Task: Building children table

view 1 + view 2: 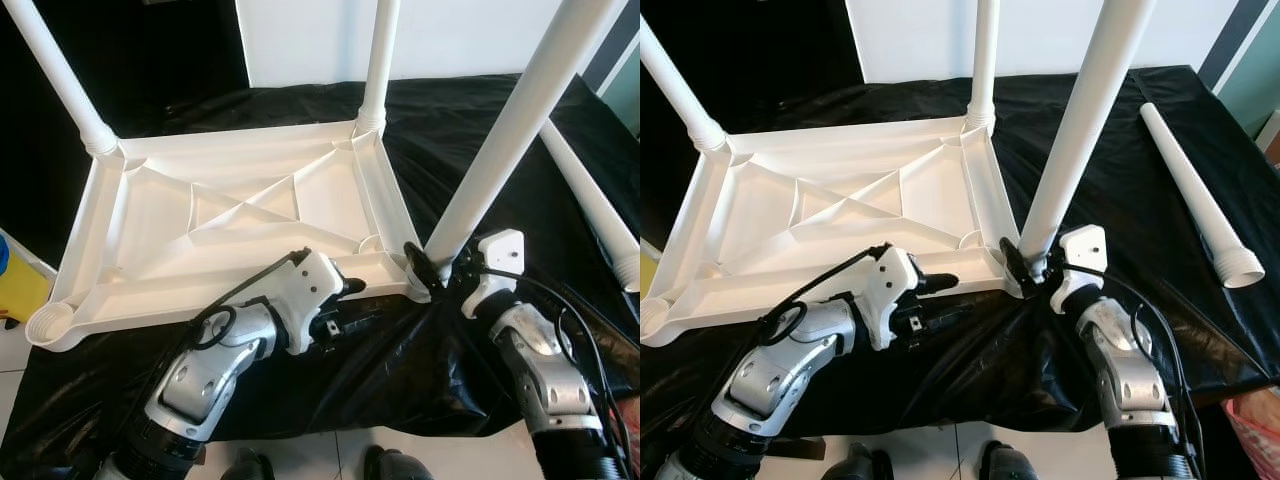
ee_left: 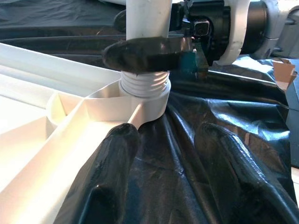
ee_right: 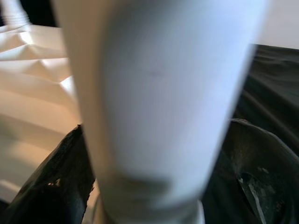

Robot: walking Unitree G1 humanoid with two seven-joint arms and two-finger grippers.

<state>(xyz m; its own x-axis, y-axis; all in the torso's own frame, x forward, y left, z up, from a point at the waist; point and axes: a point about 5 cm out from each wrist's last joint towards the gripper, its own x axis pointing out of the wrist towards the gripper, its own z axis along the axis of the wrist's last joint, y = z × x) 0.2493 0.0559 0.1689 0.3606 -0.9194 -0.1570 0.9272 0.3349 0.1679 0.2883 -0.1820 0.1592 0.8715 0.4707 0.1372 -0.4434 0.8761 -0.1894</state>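
A white plastic tabletop (image 1: 230, 220) lies upside down on a black sheet (image 1: 470, 130), ribs showing, with legs standing in its two far corners: the far-left leg (image 1: 60, 75) and the far-right leg (image 1: 380, 60). At the near-right corner a third leg (image 1: 510, 130) stands tilted in its socket (image 2: 145, 100), threads still showing above the rim. The right gripper (image 1: 432, 268) is clamped around that leg just above the socket, one finger on each side. The left gripper (image 2: 173, 154) rests with its fingers parted at the near edge of the tabletop, one finger (image 2: 114, 158) on the rim, holding nothing. A fourth leg (image 1: 1200, 205) lies loose on the sheet to the right.
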